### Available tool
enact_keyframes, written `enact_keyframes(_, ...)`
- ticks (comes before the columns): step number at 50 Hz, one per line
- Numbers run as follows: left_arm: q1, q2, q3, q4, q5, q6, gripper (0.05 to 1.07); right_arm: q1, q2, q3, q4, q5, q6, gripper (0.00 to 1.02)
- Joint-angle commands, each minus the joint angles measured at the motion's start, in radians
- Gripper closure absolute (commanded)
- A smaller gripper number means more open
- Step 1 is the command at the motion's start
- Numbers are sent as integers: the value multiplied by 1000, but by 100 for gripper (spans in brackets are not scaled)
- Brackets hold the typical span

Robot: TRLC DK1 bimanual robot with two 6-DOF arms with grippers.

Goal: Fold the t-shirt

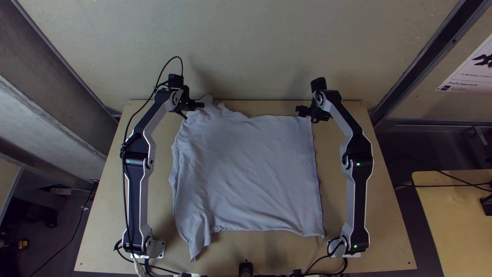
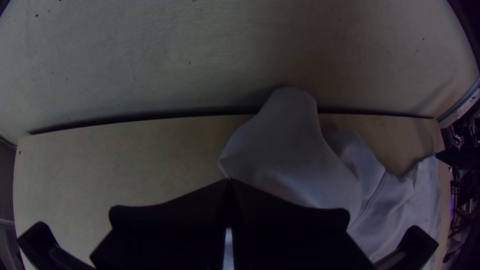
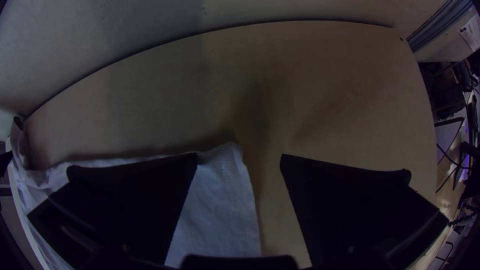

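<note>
Now, at the far side you have a broad pale panel [image 1: 246,46], and in front of it your light wooden table [image 1: 379,241]. Your t-shirt [image 1: 251,174] covers much of the table's middle, between the two arms: its body lies spread, the right edge fairly straight, the left side rumpled into layered folds, and a narrow, creased flap [image 1: 199,241] sticking out toward you at the near left. Your left arm [image 1: 137,190] and right arm [image 1: 360,190] reach up either side of the cloth. Off to the right, apart from your table, stands another wooden table [image 1: 456,225]. At the shirt's far left corner, you have the left gripper [image 1: 202,105] closed on bunched cloth; in its wrist view the two fingers meet at the edge of a raised fold, which overlaps the table's far edge there. At the far right corner, your right gripper [image 1: 304,112] is open, and its wrist view puts the shirt's corner [image 3: 231,150] in the gap between the widely parted fingers, with one finger over the cloth and the other over bare wood. You can also see a thin black cable [image 1: 124,190] running along the left arm.
</note>
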Motion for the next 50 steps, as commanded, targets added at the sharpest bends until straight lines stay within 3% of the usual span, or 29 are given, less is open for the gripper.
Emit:
enact_keyframes(1,8,-54,0,-15,-2,-20,105,7,42,59,-30,-1,17,49)
enact_keyframes(7,10,-51,0,-15,-2,-22,105,7,64,69,-36,-1,16,51)
enact_keyframes(8,8,-51,0,-15,-2,-22,105,9,67,69,-37,-1,16,56)
enact_keyframes(12,5,-51,0,-14,-2,-31,105,4,87,81,-39,-3,2,91)
enact_keyframes(14,4,-53,0,-12,-2,-34,105,1,91,84,-39,-11,-4,100)
enact_keyframes(34,28,-94,-1,-21,15,-89,105,-14,56,99,-25,-11,-9,100)
enact_keyframes(50,58,-82,0,66,15,-102,105,-45,44,139,44,-11,-6,100)
